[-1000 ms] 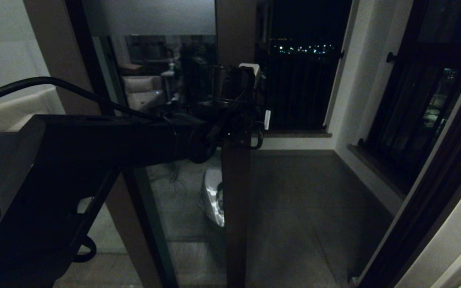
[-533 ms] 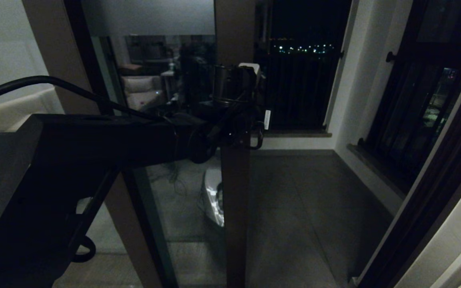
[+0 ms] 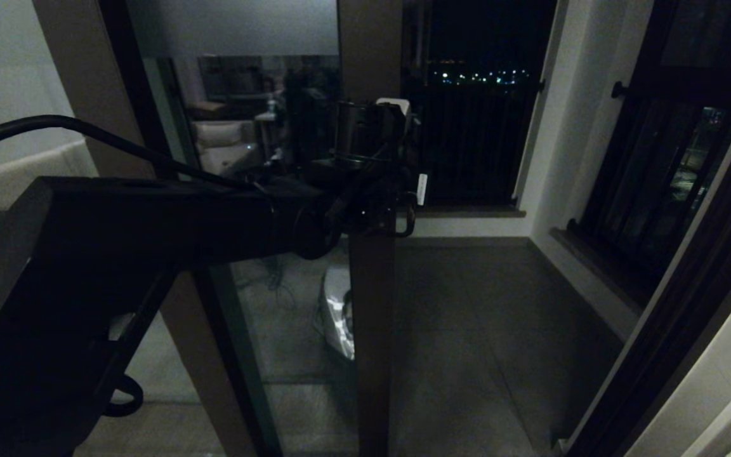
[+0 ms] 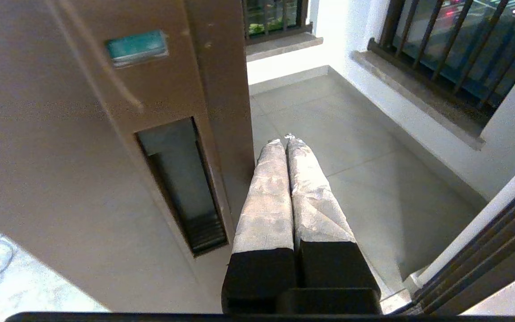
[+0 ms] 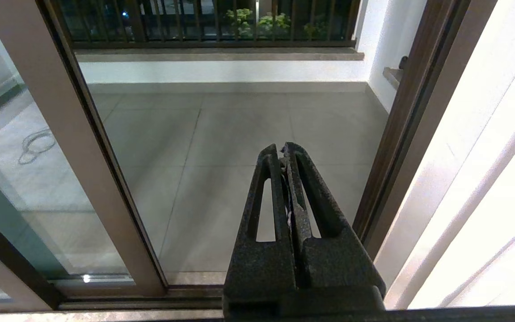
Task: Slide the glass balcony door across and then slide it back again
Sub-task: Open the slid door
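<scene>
The glass balcony door (image 3: 373, 317) shows its brown edge stile upright at the middle of the head view, with clear glass to its left. A narrow recessed black handle (image 4: 179, 179) sits in the stile (image 4: 83, 156). My left arm reaches across from the left, and my left gripper (image 3: 403, 152) is at the stile's free edge at handle height. In the left wrist view its taped fingers (image 4: 266, 192) are shut together, empty, lying against the stile's edge face beside the handle. My right gripper (image 5: 282, 147) is shut and empty, hanging low before the open doorway.
A second brown-framed glass panel (image 3: 86, 82) stands at the left. The dark door jamb (image 3: 689, 317) bounds the opening on the right. Beyond are the tiled balcony floor (image 3: 480, 330), a barred window (image 3: 657, 178), railings (image 3: 473, 146) and a white object (image 3: 338, 311) behind the glass.
The door stile and my left arm have both shifted slightly to the left. The doorway gap is a little wider.
</scene>
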Controlling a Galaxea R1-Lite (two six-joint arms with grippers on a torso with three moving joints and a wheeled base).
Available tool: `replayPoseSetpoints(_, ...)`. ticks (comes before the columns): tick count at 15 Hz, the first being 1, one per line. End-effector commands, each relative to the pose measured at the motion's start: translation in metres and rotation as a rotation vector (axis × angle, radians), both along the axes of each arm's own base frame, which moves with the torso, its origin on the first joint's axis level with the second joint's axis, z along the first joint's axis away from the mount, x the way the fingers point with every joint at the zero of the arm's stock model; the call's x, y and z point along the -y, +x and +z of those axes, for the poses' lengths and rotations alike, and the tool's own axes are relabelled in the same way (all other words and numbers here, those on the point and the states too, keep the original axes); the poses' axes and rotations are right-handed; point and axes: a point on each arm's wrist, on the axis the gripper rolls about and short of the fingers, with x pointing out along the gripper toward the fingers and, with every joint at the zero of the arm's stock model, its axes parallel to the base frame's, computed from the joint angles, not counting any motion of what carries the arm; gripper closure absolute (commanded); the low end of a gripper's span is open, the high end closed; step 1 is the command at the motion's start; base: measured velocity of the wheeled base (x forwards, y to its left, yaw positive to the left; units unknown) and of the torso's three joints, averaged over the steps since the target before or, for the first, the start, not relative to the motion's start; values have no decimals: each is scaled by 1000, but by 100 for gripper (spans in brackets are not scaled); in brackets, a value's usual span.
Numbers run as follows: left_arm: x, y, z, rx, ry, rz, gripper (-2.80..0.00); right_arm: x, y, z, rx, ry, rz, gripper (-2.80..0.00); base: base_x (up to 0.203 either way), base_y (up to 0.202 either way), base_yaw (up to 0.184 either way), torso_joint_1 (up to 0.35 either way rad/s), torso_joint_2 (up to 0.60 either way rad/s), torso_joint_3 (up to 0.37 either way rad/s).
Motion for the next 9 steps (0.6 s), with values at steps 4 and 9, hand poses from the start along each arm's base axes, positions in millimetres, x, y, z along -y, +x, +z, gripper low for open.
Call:
replayPoseSetpoints(4,-10,-5,7,1,-1,14,0,0,0,0,-2,-1,1,0,0,0,0,0,0,0)
replayPoseSetpoints(9,-18,2,4,-2,4,36,0,0,0,0,-2,0,1,0,0,0,0,0,0,0)
